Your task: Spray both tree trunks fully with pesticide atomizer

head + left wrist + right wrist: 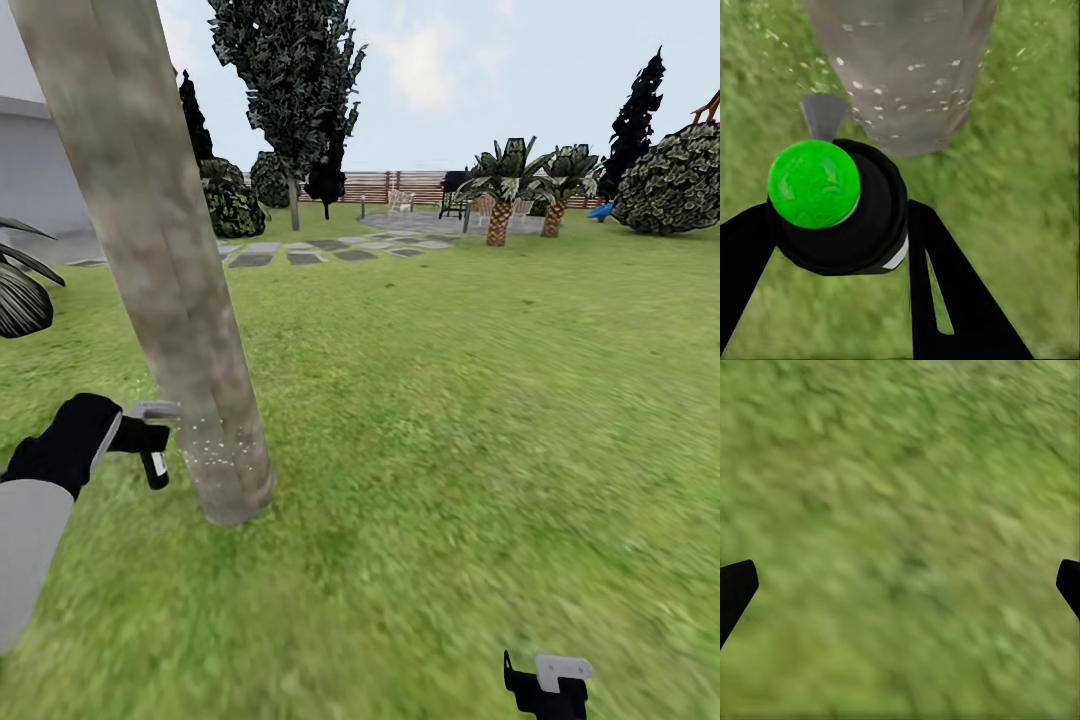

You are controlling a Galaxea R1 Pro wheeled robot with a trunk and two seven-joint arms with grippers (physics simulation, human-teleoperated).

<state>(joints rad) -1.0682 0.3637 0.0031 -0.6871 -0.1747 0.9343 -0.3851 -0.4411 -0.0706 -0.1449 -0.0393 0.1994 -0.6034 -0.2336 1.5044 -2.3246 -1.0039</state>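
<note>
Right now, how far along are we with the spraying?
Done: the pesticide atomizer is off the floor, gripped in the left gripper. In hand: its nozzle points at the base of the leaning tree trunk, where white droplets speckle only the lowest part. Left: the bare trunk higher up, then the other tree beyond the stepping stones. The right gripper hangs open over grass.

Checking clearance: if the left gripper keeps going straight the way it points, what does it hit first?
Probably the leaning tree trunk. The left gripper, shut on the atomizer, aims at the trunk's speckled base, just past the nozzle; the gap is hard to judge.
</note>
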